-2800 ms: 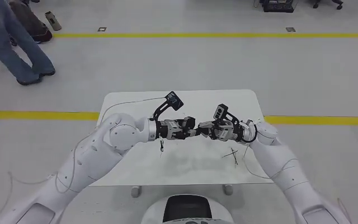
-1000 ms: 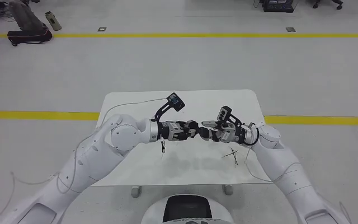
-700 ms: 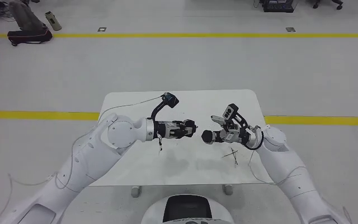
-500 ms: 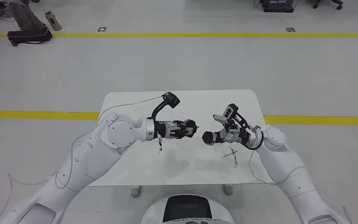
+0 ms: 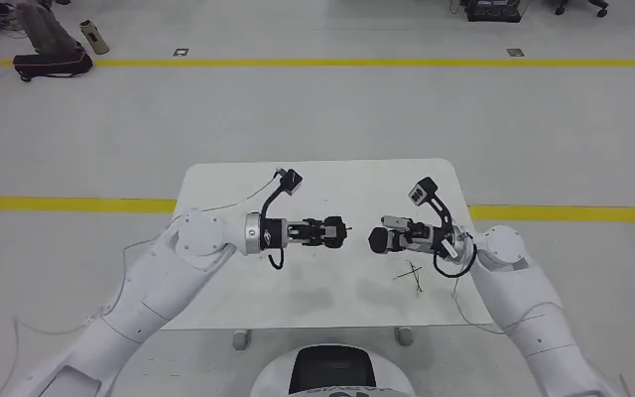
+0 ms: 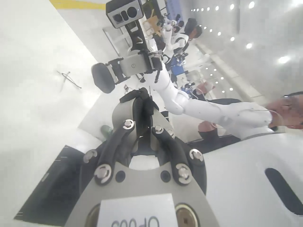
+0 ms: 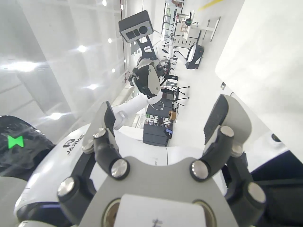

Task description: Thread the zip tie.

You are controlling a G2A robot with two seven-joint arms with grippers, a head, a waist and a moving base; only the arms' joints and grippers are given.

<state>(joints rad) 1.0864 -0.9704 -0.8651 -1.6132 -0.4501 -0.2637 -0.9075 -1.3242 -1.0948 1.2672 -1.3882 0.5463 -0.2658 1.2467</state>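
Right gripper (image 5: 376,239) withdrew; zip tie (image 5: 413,274) near it.

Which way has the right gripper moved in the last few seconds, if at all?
Yes: the right gripper has pulled away from the left gripper, toward the loose zip ties on the table.

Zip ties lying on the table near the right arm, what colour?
Black. The zip ties show best in the left wrist view, dark against the white table.
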